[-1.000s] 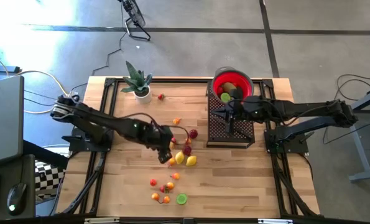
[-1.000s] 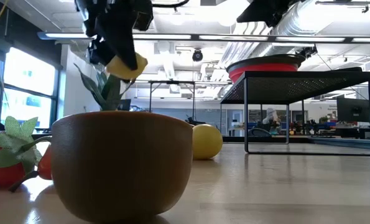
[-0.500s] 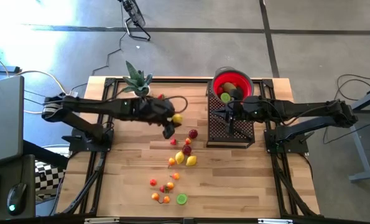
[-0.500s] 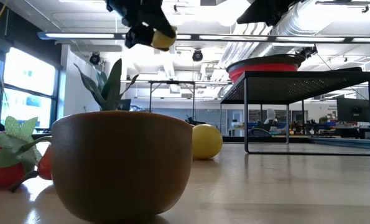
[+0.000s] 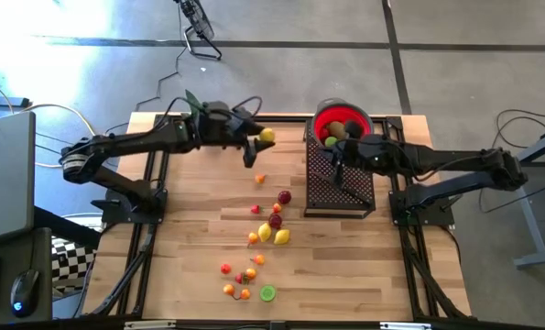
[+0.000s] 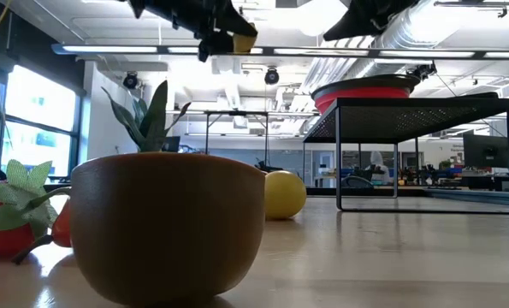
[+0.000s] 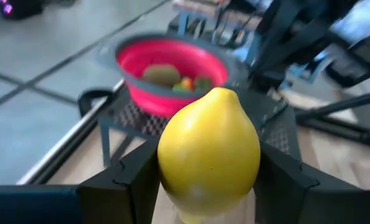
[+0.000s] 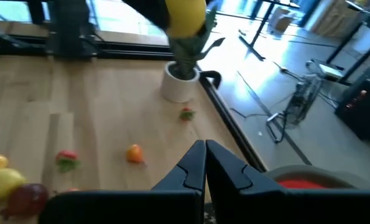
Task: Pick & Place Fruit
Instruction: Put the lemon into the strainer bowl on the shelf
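My left gripper (image 5: 261, 139) is part open around a yellow lemon (image 7: 208, 146), high above the table's far part, left of the red bowl (image 5: 358, 119). That same lemon (image 6: 244, 43) shows high up in the low view. The bowl holds a few fruits and stands on a black mesh rack (image 5: 338, 188). More small fruits lie mid-table: two lemons (image 5: 273, 235), a dark red one (image 5: 284, 196), an orange one (image 5: 259, 179) and a near cluster (image 5: 240, 280). My right gripper (image 8: 204, 163) is shut on nothing and hovers over the rack (image 5: 336, 158). My left gripper pinches the lemon's middle (image 7: 172, 162) between its two fingers (image 7: 125, 177), one on each side. The fingers reach in from the table's left. The lemon is lifted clear of the table, its pointed end (image 7: 225, 92) free.
A spiky potted plant (image 8: 180, 81) stands at the far edge, under my left arm. A lime half (image 5: 267, 293) lies near the near edge. A brown round thing (image 6: 168, 227) stands right before the low camera. There is bare wood right of the fruit, in front of the rack.
My left gripper, part open around the lemon throughout, has risen from the mid-table fruit and swung toward the far edge and rightward toward the red bowl. The lemon has been carried with it, well clear of the table.
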You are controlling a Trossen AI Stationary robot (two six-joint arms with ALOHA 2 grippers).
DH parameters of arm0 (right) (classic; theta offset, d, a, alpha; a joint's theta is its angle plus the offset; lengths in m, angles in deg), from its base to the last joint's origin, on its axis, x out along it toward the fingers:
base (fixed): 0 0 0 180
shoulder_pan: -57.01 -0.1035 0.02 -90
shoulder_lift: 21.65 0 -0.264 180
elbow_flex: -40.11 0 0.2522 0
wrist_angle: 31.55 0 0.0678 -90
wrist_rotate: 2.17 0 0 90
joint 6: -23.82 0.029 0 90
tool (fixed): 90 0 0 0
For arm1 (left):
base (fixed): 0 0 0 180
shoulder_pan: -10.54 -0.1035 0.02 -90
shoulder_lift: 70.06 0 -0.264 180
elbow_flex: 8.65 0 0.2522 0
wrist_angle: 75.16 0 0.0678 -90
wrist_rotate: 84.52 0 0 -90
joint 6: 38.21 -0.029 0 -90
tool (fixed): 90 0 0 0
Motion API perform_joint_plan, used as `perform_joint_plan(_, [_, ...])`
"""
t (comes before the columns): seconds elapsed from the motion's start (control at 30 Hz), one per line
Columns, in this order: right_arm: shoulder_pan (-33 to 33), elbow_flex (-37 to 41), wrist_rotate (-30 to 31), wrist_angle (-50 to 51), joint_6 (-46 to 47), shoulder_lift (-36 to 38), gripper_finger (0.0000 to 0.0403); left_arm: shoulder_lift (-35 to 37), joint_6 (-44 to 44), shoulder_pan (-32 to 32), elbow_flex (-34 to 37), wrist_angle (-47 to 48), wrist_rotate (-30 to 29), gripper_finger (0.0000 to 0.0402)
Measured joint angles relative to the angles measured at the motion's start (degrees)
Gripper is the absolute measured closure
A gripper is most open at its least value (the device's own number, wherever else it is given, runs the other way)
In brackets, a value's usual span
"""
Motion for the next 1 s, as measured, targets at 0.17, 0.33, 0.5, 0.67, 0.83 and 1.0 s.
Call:
perform_joint_plan(0.17, [1.9, 0.0, 0.8, 0.0, 0.7, 0.0, 0.0398, -0.7, 0.0, -1.9, -0.1, -8.2, 6.4, 0.0199])
perform_joint_plan(0.33, [2.3, 0.0, 7.3, -0.1, 1.9, 0.2, 0.0398, -3.8, 0.6, -1.8, 0.0, -13.4, 7.9, 0.0199])
perform_joint_plan(0.5, [2.3, 0.0, 12.2, -0.7, 1.9, 1.5, 0.0398, -8.0, 0.8, -1.9, -0.2, -18.8, 7.9, 0.0199])
perform_joint_plan(0.67, [2.3, 0.0, 12.3, -0.9, 0.5, 3.4, 0.0398, -12.6, -0.5, -1.9, -5.9, -19.2, 9.7, 0.0199])
perform_joint_plan(0.83, [2.3, 0.0, 12.3, -0.2, 0.4, 5.5, 0.0398, -17.7, -2.4, -2.4, -14.5, -15.5, 12.2, 0.0199])
perform_joint_plan(1.0, [2.3, 0.0, 12.5, 0.0, 0.4, 7.6, 0.0398, -22.3, -2.7, -3.8, -21.0, -12.1, 12.1, 0.0199])
